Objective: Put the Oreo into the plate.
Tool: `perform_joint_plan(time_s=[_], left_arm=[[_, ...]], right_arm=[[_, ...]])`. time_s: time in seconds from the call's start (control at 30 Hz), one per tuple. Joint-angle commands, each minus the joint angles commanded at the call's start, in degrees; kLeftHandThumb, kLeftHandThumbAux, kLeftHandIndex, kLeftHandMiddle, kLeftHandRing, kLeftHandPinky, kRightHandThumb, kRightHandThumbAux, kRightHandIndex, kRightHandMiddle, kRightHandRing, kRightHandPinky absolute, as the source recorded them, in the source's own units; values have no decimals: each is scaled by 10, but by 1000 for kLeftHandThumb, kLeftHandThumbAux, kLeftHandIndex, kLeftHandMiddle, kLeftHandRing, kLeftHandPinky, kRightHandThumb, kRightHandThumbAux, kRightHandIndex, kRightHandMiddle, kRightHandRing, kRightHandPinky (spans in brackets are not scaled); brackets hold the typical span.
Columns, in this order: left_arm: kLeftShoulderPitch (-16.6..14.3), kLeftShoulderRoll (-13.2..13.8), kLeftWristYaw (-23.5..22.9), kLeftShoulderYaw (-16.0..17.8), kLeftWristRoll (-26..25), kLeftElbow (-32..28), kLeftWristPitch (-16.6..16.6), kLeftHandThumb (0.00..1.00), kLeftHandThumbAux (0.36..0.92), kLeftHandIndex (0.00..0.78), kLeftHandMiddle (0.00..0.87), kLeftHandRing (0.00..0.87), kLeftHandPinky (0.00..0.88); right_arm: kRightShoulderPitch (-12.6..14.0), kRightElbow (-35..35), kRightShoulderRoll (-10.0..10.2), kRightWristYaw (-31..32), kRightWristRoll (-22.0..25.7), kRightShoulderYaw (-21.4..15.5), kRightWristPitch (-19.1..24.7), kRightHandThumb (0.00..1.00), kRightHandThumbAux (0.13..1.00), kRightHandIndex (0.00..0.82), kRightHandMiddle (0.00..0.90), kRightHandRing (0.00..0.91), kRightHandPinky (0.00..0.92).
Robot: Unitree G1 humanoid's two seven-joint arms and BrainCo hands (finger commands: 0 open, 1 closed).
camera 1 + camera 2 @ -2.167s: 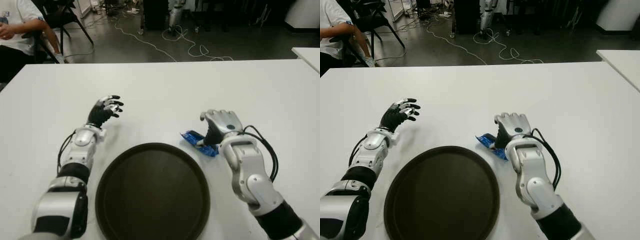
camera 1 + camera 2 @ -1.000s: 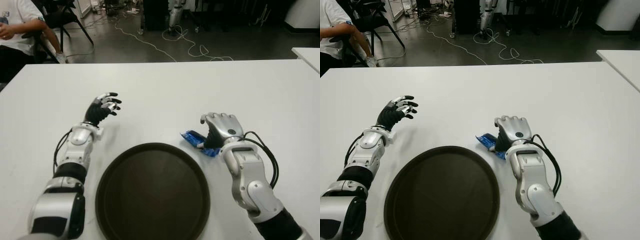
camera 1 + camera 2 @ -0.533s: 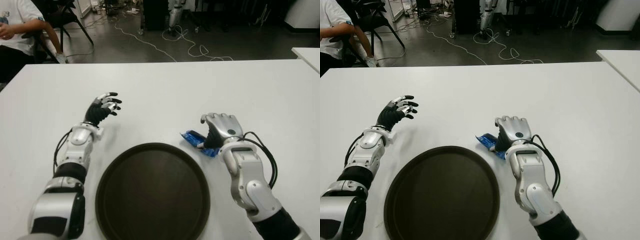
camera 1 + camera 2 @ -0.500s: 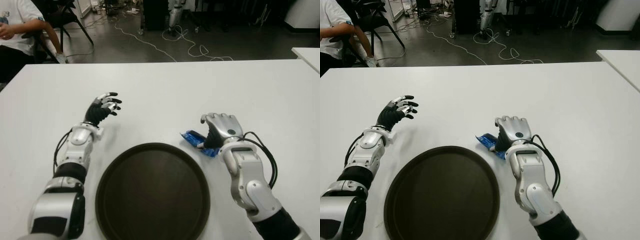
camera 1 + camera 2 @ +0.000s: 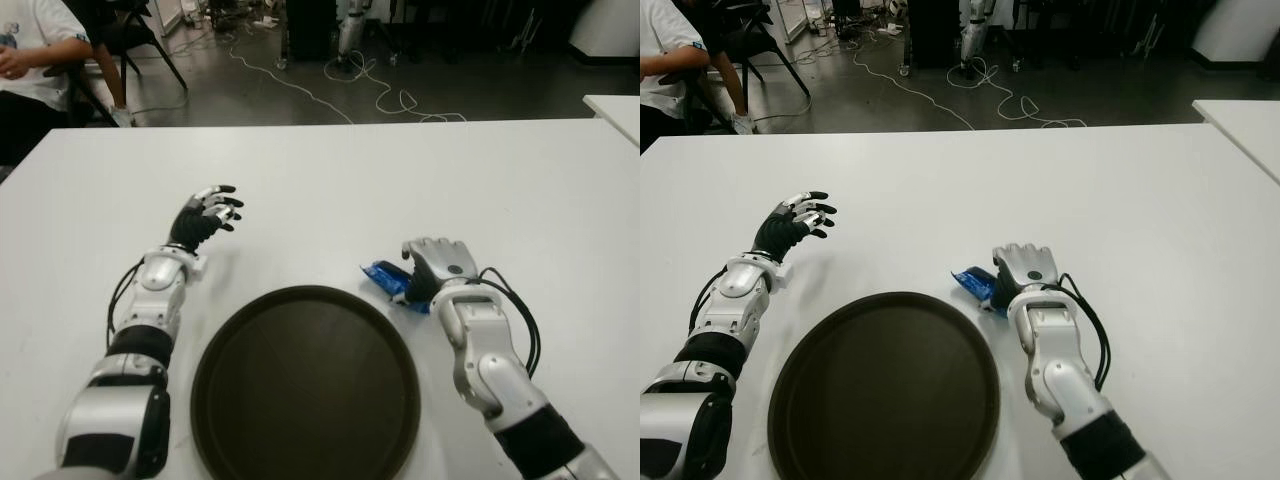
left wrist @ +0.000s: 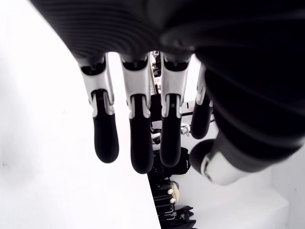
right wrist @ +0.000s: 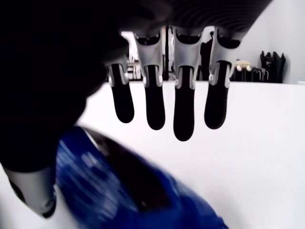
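White table point(image 5: 330, 180) fills the near scene, with a dark floor strewn with cables point(image 5: 330, 85) beyond its far edge. On the table, a blue Oreo packet point(image 5: 388, 281) is seen lying flat, just under and to the left of the right hand point(image 5: 436, 266). That hand is held over the packet with its fingers point(image 7: 183, 107) extended and relaxed; nothing is gripped, though whether the thumb touches the packet cannot be told. A round dark plate point(image 5: 300, 390) is placed just beside the packet, nearer the robot and to the hand's left. Farther left, the left hand point(image 5: 205, 217) is raised with fingers loosely spread and empty. A seated person point(image 5: 30, 60) is seen at the far left corner.
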Motion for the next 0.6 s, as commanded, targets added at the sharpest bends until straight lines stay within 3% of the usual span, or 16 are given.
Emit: perform_joint_plan(time_s=[0.6], left_arm=[[2,0,2,0,1,-4,1,87,699,260,379,415,465]], right_arm=[[-3,11,-8,-25,43,2,-12,0,688,366,359,404,472]])
